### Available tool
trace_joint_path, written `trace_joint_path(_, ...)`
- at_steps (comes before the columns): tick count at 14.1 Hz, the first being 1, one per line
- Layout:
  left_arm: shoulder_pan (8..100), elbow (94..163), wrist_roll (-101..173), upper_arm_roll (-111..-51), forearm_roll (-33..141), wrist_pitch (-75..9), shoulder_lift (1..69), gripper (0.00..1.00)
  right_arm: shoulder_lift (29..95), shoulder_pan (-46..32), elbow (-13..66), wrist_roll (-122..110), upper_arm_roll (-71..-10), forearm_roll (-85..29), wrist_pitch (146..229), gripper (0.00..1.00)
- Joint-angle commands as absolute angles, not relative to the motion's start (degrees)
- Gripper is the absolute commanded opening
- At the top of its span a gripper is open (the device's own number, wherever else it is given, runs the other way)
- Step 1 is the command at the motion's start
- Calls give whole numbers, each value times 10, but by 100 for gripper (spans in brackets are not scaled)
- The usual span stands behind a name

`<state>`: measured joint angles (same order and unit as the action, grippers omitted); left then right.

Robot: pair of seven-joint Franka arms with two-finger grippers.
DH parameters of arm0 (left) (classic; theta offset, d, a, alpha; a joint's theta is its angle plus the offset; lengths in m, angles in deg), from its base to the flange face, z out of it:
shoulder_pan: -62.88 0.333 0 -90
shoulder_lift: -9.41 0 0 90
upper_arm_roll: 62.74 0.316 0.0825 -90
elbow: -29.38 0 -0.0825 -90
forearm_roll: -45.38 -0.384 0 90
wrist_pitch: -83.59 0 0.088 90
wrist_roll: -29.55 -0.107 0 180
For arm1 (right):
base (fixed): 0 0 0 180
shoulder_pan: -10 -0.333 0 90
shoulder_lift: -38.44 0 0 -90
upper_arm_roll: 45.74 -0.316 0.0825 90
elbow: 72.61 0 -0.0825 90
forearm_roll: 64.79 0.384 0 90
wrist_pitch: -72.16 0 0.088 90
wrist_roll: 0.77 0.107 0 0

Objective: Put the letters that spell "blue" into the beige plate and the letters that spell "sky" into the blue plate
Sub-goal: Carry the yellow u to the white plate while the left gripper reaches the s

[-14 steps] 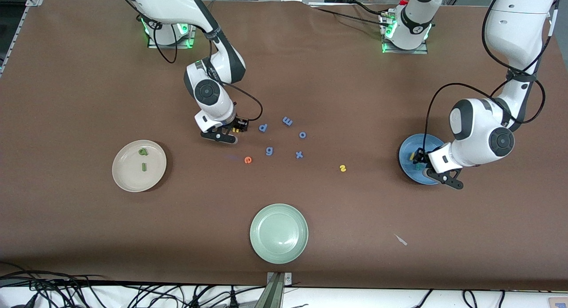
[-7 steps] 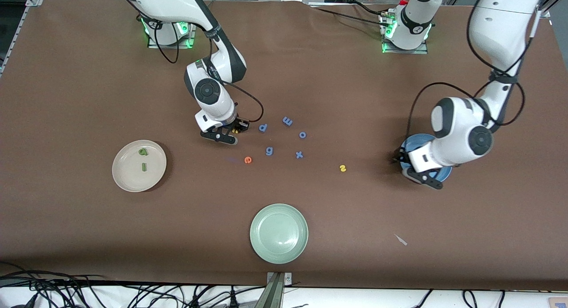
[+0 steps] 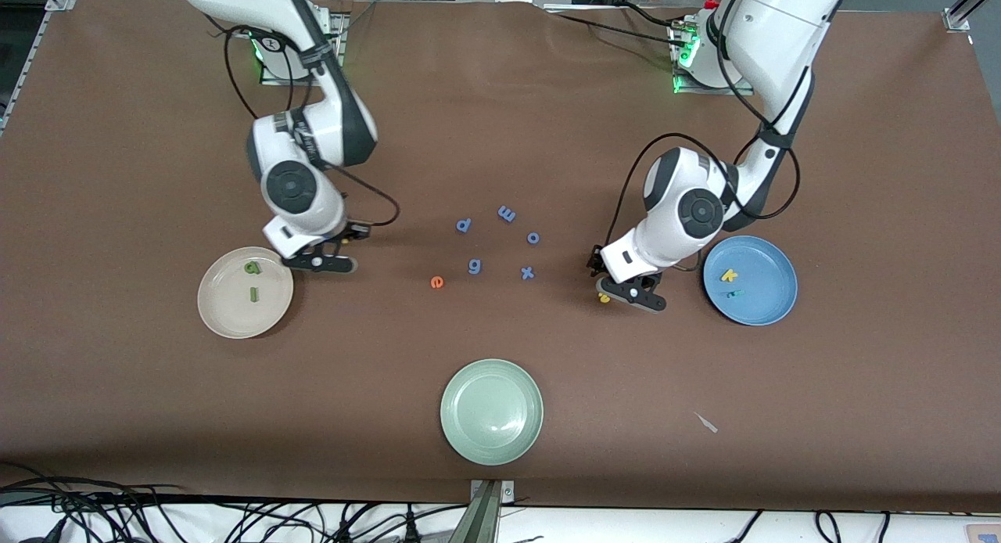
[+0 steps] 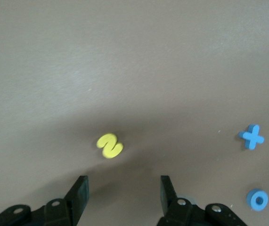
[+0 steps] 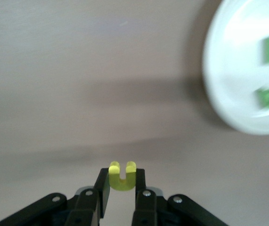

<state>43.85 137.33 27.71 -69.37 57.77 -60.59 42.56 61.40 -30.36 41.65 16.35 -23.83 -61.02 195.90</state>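
Note:
My right gripper (image 5: 121, 172) is shut on the yellow u (image 5: 122, 178) and hangs just off the rim of the beige plate (image 3: 227, 310), toward the table's middle. A green b (image 3: 251, 267) and a green l (image 3: 252, 293) lie in that plate. My left gripper (image 4: 122, 182) stands open and empty above the yellow s (image 4: 110, 145), which lies flat on the table. The blue plate (image 3: 765, 308) holds a yellow k (image 3: 729, 275) and a teal y (image 3: 733, 294). The orange e (image 3: 437, 282) lies loose mid-table.
Periwinkle letters p (image 3: 464, 225), m (image 3: 507, 213), o (image 3: 533, 238), g (image 3: 475, 267) and x (image 3: 528, 273) are scattered mid-table between the arms. A pale green plate (image 3: 491, 411) sits nearer the front camera. A small scrap (image 3: 706, 422) lies toward the left arm's end.
My right gripper shut on the yellow u beside the p and carried it toward the beige plate. My left gripper left the blue plate and moved over the yellow s.

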Motion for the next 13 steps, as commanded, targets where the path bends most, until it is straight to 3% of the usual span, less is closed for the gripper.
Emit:
trace_joint_path(1,432,1350,282,-685,594,-623,452,70,635,-291,422,69,-190,-617,1967,10)
trace_joint_path(6,431,1336,281,-679,593,-634,468,68,692,-219,374,-50,-186,-615,2000,12)
trace_joint_path(7,430,1333,281,-679,593,-640,474,66,700,-216,366,-53,-186,-612,2000,31)
trace_joint_path(8,429,1331,281,-679,593,-642,478,63,705,-215,359,-51,-186,-607,2001,74)
trace_joint_path(9,429,1328,281,-679,593,-648,483,61,706,-215,350,-52,-187,-607,1999,100)
trace_joint_path(13,427,1327,281,-679,593,-653,489,53,705,-225,324,-44,-209,-593,1993,100)
